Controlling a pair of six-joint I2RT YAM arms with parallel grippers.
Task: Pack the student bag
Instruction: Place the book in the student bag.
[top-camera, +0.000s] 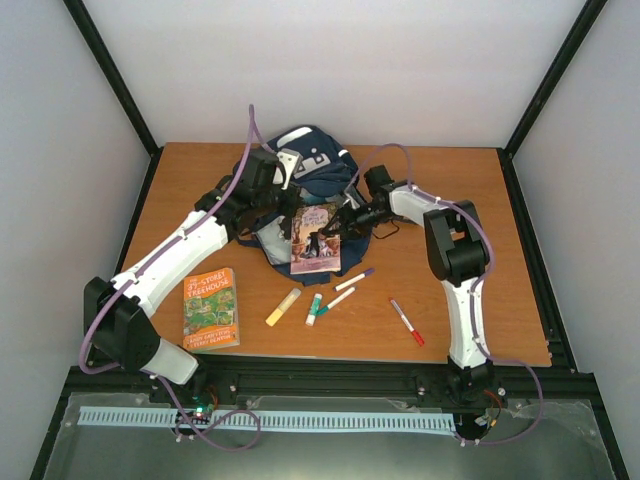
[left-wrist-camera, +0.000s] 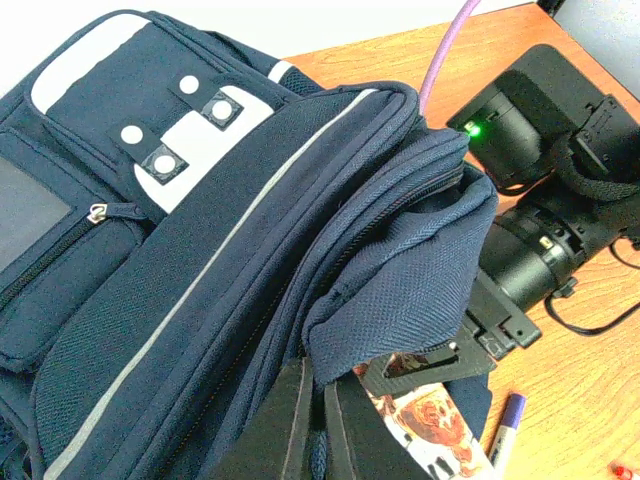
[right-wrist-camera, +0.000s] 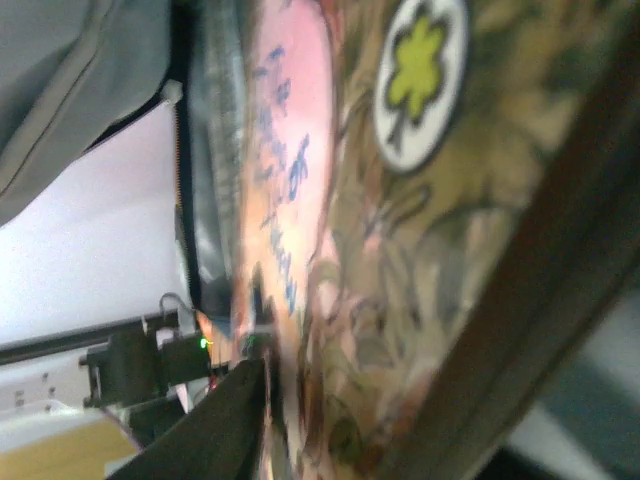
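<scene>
Fabric of the student bag (top-camera: 310, 170), at the back-centre of the bench (top-camera: 480, 200), sits clamped in the left claw (left-wrist-camera: 318, 400). The right claw (top-camera: 345, 222) is at a pink-covered book (top-camera: 316, 240). Its wrist view is blurred, but the claw is partly open.

Soft, even light from overhead, with faint shadows on the orange wooden tabletop (top-camera: 520, 280). My left wrist view shows the navy-blue striped fabric backpack (left-wrist-camera: 200, 280) crisply. My right one smears the pink-and-brown illustrated book cover (right-wrist-camera: 400, 250), far too close to focus.
</scene>
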